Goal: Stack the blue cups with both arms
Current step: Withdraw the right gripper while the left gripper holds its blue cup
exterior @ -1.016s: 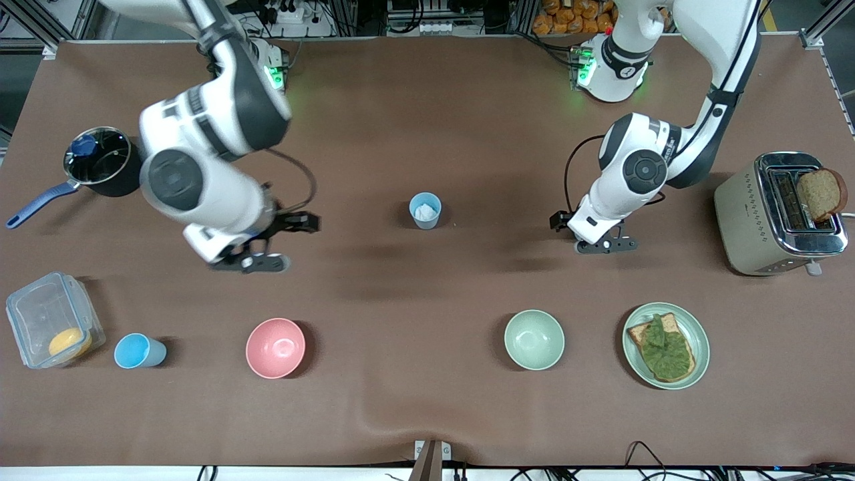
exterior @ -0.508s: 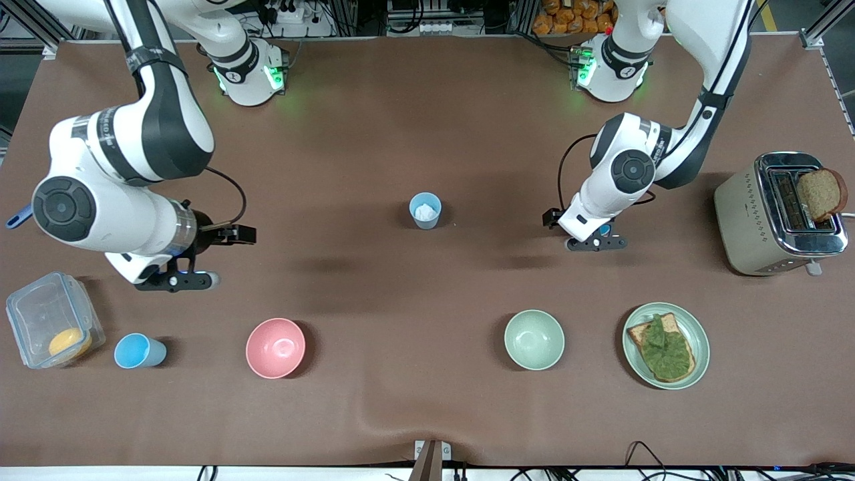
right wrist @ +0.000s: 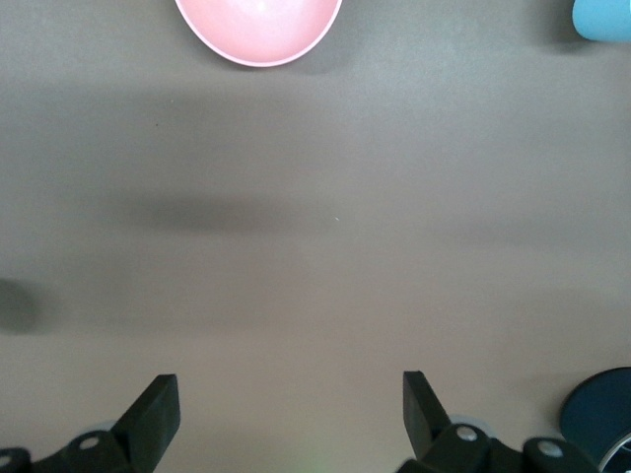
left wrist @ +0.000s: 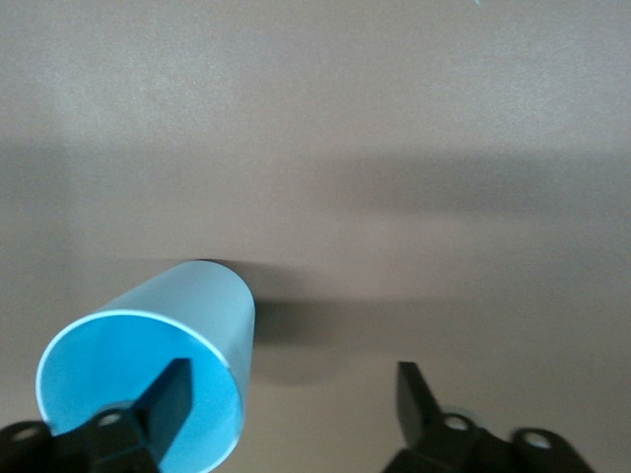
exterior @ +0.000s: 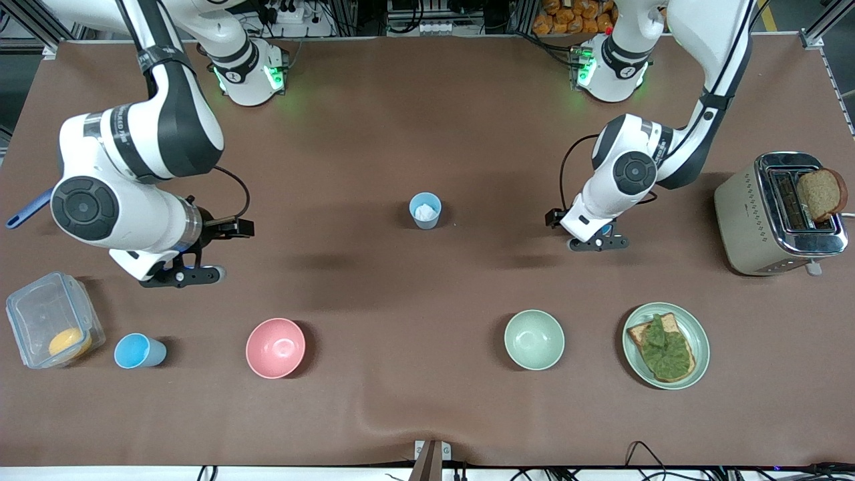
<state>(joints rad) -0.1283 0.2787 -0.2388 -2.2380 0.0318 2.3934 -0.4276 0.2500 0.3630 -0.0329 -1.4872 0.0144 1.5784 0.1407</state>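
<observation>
While the left gripper (exterior: 596, 235) stays spread by a blue cup (left wrist: 148, 379), the right gripper (exterior: 179, 267) (also spread) has moved sideways.

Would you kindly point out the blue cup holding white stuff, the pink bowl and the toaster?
blue cup holding white stuff (exterior: 425, 210): front view, its inside.
pink bowl (exterior: 275, 347): front view, inner hollow.
toaster (exterior: 748, 224): front view, side wall.

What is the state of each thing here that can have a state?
Left gripper: fingers open at a third cup.
Right gripper: fingers open, over the table.
Middle cup: upright, something white inside.
Cup nearest camera: upright, empty.
Toaster: bread slice sticking up.
Pink bowl: empty.
Green bowl: empty.
</observation>
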